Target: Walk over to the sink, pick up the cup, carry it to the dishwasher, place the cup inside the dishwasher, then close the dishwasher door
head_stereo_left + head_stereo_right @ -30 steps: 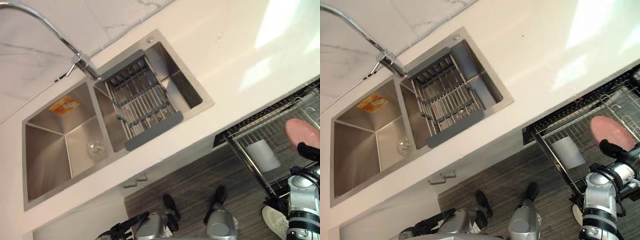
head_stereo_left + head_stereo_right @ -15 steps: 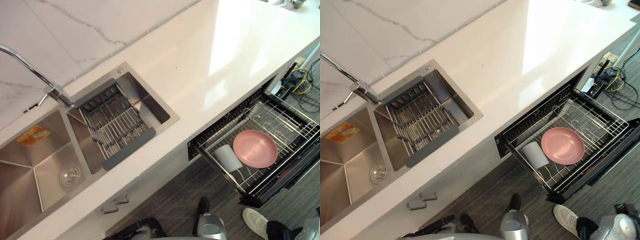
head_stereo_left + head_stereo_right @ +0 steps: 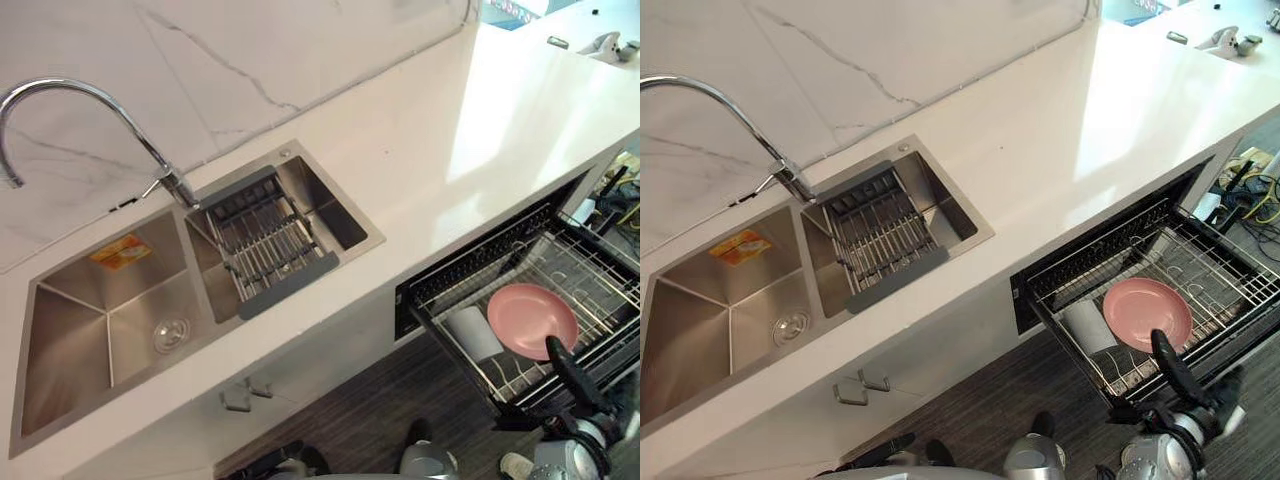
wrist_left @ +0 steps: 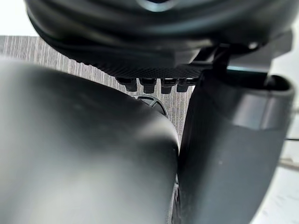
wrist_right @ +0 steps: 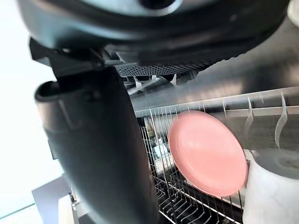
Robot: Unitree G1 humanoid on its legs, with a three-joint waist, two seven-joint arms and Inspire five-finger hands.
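A white cup lies on its side in the pulled-out wire rack of the dishwasher, next to a pink plate. Neither hand touches the cup. My right hand hovers at the rack's front edge, just in front of the plate, with straight fingers and nothing in it. In the right wrist view the plate and the cup lie past my thumb. The left hand hangs low over the floor, relaxed and holding nothing.
A double steel sink with a curved faucet and a grey drain rack sits in the white counter on the left. Small objects lie at the counter's far right. A person's white shoe is on the striped floor.
The camera has swung, shifting the whole picture. My right hand was up by the pink plate a second ago, dropped from sight, and now shows at the rack's front edge.
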